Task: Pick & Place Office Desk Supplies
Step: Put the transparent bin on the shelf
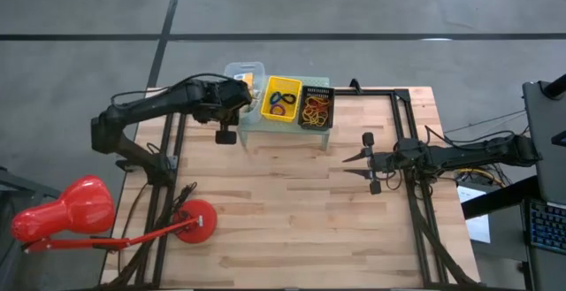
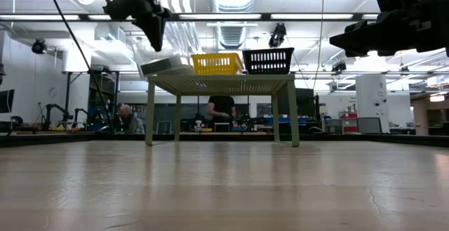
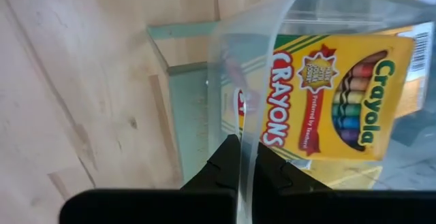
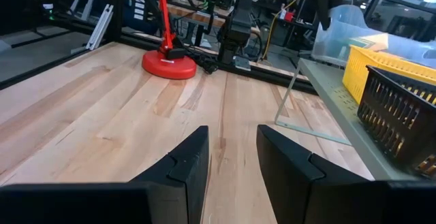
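A clear plastic bin (image 1: 245, 70) sits at the left end of the mint-green stand (image 1: 285, 137). Inside it lies a yellow Crayola crayon box (image 3: 340, 94). My left gripper (image 1: 247, 94) is shut on the bin from above. A yellow basket (image 1: 283, 99) holding blue and black rings and a black basket (image 1: 316, 107) holding coloured rubber bands stand next to the bin on the stand. My right gripper (image 1: 355, 165) hovers open over the table to the right of the stand, with nothing between its fingers (image 4: 194, 159). My left gripper pinches the bin's clear side wall at its rim (image 3: 246, 139), one finger (image 3: 228, 163) outside and one (image 3: 272, 173) inside. The fingers slant down from above. The bin (image 2: 165, 65) sits tilted in the low view, its bottom on the stand's top.
A red desk lamp lies at the table's near left, its head (image 1: 60, 216) off the edge and its round base (image 1: 195, 220) on the wood. Black frame rails (image 1: 411, 149) run along the table's sides. Bare wood lies between the stand and the near edge.
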